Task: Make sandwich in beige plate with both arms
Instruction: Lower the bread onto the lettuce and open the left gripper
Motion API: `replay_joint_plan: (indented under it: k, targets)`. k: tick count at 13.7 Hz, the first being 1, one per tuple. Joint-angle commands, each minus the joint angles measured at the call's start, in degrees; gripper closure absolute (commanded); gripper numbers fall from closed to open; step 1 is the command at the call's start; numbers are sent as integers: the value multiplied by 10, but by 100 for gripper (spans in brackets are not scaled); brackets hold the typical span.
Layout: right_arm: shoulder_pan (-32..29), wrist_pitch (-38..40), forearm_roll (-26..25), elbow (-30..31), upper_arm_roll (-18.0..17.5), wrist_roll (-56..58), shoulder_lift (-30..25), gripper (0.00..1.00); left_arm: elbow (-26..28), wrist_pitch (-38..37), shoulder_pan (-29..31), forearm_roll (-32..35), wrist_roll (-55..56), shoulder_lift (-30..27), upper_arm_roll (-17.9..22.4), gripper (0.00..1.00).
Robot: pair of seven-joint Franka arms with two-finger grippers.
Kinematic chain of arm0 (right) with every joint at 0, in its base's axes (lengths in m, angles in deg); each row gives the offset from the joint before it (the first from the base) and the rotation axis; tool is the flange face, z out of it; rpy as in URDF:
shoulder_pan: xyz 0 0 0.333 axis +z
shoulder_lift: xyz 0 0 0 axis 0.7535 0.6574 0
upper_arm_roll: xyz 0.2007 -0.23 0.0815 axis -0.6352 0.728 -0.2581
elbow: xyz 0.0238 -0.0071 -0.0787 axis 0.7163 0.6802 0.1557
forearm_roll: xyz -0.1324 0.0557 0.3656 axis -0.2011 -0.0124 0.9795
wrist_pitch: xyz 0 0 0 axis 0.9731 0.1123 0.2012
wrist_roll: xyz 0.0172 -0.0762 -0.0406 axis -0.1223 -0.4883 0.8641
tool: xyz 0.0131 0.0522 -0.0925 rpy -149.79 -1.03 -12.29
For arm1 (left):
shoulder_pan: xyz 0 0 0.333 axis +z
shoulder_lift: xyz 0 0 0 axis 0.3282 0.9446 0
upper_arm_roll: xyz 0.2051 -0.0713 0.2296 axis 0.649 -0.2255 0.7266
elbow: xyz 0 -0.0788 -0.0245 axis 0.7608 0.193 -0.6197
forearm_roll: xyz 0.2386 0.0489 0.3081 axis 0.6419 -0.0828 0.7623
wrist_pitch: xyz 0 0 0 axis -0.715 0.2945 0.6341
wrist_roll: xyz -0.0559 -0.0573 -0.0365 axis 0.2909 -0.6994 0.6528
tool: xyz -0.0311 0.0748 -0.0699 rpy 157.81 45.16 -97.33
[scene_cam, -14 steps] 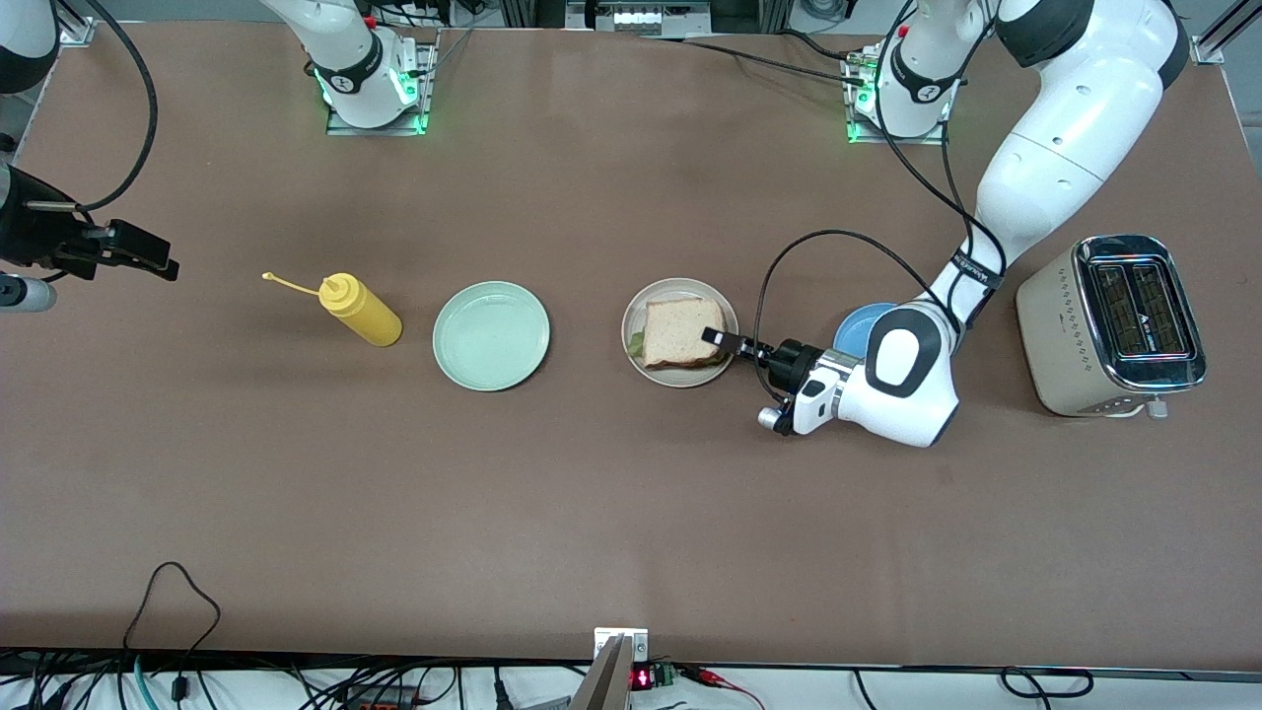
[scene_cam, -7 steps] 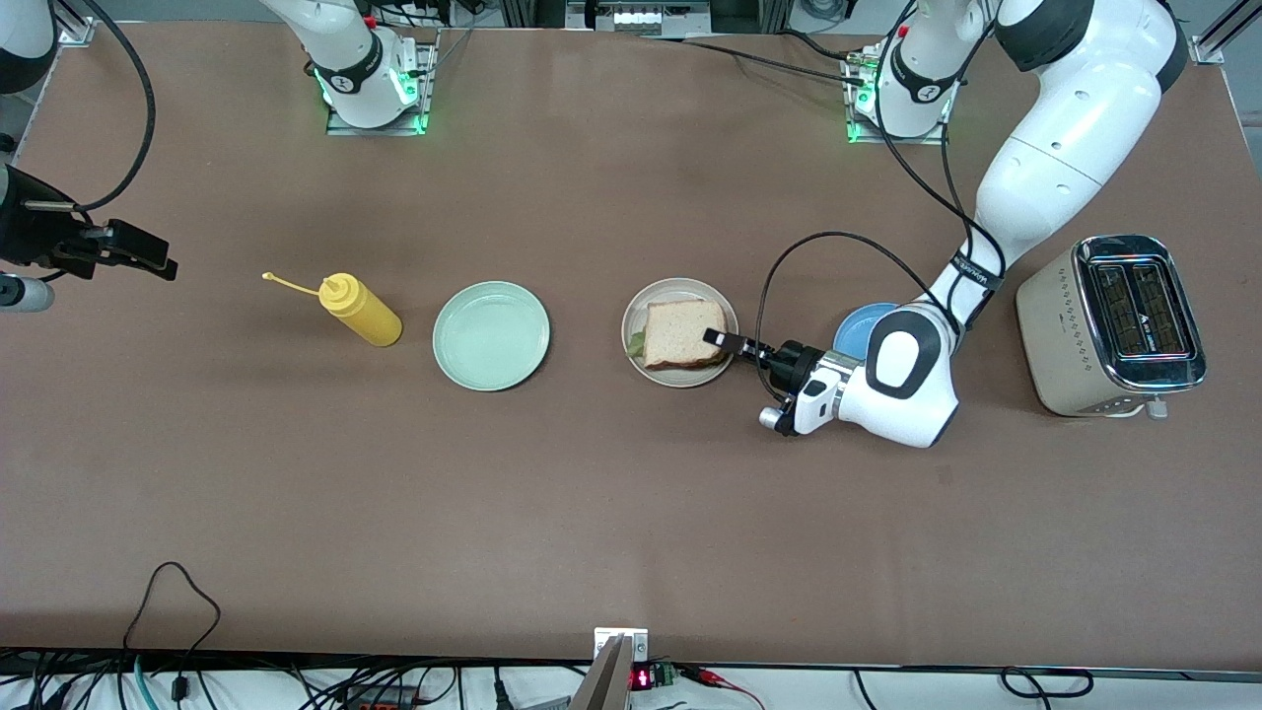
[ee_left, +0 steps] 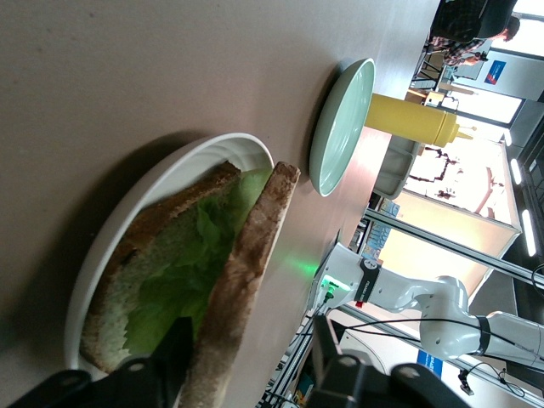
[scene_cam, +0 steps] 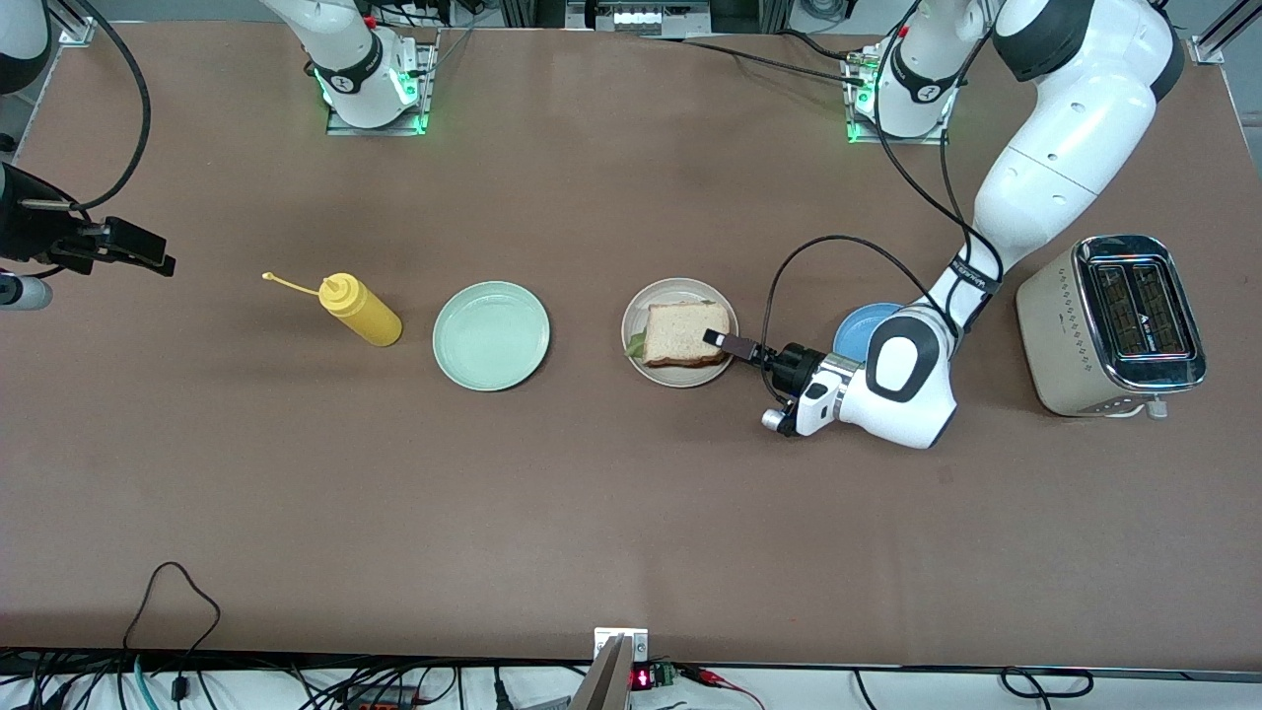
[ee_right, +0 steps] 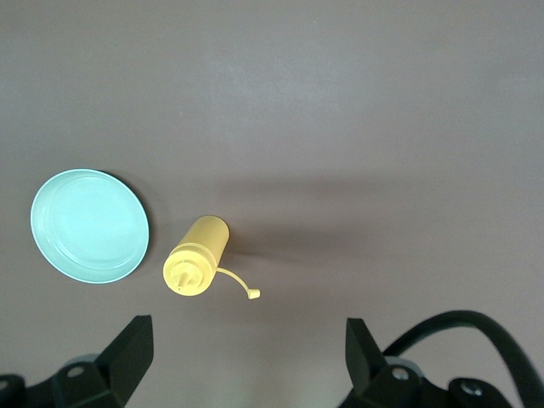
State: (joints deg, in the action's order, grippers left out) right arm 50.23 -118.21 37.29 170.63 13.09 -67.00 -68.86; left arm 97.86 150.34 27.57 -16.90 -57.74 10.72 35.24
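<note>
From the front, the sandwich (scene_cam: 686,333) sits assembled on the beige plate (scene_cam: 678,375), which lies between the mint-green plate (scene_cam: 490,335) and the blue plate (scene_cam: 858,325). The left gripper (scene_cam: 728,343) is low at the plate's rim on the side toward the left arm's end of the table, its tip at the top slice's edge. A yellow squeeze bottle (scene_cam: 361,309) stands toward the right arm's end, and a beige toaster (scene_cam: 1109,325) toward the left arm's end; a small logo on the toaster's top is too small to read. The right gripper (scene_cam: 128,247) waits in the air at the table's edge by the right arm's end.

In the left wrist view, the left gripper's fingers (ee_left: 174,357) stand parted on either side of the top slice's near edge, with a gap showing at one side, so the grip looks released. Green lettuce (ee_left: 191,263) shows between the two slices, and the top slice leans rather than lying flat.

In the right wrist view, the right gripper's fingers (ee_right: 127,348) are spread wide with nothing between them, high above the bottle and the mint-green plate.

The build looks finished bar the release. The next move calls for drawing the left gripper straight back from the plate without dragging the top slice off. No readable writing appears in any view.
</note>
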Motion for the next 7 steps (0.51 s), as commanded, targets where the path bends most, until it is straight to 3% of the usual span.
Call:
replay_joint_plan:
  k: [1,4,7]
  targets:
    - [1,3,-11,0,-3,7,-6,0,2,1,-1,-5,-16,-1,6,0]
    - [4,0,-18,0,-7,8,-6,0,-1,1,-1,-4,-18,-3,6,0]
    - [4,5,-20,0,-7,6,-7,0,-7,-1,6,39,-18,-16,5,0]
